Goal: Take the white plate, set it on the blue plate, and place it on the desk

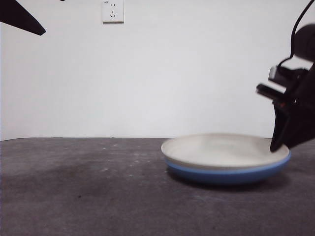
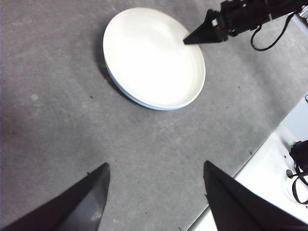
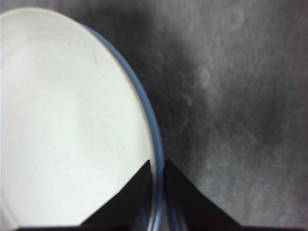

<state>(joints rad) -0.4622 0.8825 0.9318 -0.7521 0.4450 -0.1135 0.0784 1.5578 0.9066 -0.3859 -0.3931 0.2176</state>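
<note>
The white plate [image 1: 224, 147] is matte cream-white, and the blue plate [image 1: 226, 173] shows as a glossy medium blue band. The tabletop [image 1: 83, 187] is dark grey, faintly speckled. The fingers [image 3: 185, 197] are black. The wall [image 1: 187, 73] is plain white.

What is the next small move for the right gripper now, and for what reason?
Probably lift slightly. The white plate is nested in the blue plate, and the right gripper has its jaws nearly closed at their rims, one over the white plate and one outside. Which plate it pinches is unclear, so a small lift would test it. The left gripper waits.
</note>
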